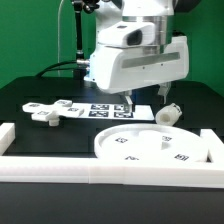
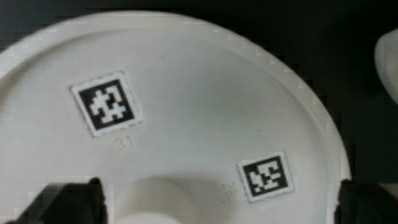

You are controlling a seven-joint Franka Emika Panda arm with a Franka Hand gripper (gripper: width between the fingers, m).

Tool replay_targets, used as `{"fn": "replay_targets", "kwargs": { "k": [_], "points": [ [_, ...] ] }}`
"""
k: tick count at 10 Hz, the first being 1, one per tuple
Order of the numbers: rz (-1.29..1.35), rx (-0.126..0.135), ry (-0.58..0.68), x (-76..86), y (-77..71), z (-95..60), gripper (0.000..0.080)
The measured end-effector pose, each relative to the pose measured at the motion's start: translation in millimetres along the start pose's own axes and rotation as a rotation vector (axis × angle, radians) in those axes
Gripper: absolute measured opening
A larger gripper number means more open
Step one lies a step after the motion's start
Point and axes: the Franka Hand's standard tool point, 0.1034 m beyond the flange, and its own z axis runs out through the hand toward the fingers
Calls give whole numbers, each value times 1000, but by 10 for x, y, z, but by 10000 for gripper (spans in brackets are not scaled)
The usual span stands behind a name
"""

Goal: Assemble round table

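Observation:
The large round disc (image 1: 150,147) lies flat at the front of the table, tags up. In the wrist view the disc (image 2: 178,90) fills the picture, with a raised hub (image 2: 169,195) at its middle. The short cylinder leg (image 1: 168,114) lies behind the disc toward the exterior view's right. The cross-shaped foot piece (image 1: 50,111) lies at the exterior view's left. My gripper (image 1: 143,98) hangs above the disc's far edge. In the wrist view the gripper (image 2: 217,205) is open, its fingers wide apart over the disc with nothing between them.
The marker board (image 1: 108,107) lies behind the disc, under the arm. Long white border rails run along the front (image 1: 90,172), the left (image 1: 6,134) and the right (image 1: 210,142) of the black table.

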Motion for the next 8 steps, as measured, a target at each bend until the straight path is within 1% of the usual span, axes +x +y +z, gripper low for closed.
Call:
{"fn": "replay_targets", "kwargs": {
  "k": [1,5,7,8],
  "points": [
    [159,18,-10,-59,-44,48,649],
    [346,33,-8,-54,-84,61,649],
    [508,46,-8,-48,-104,63,649],
    [670,61,-20,-72,-123,72,649]
  ]
}}
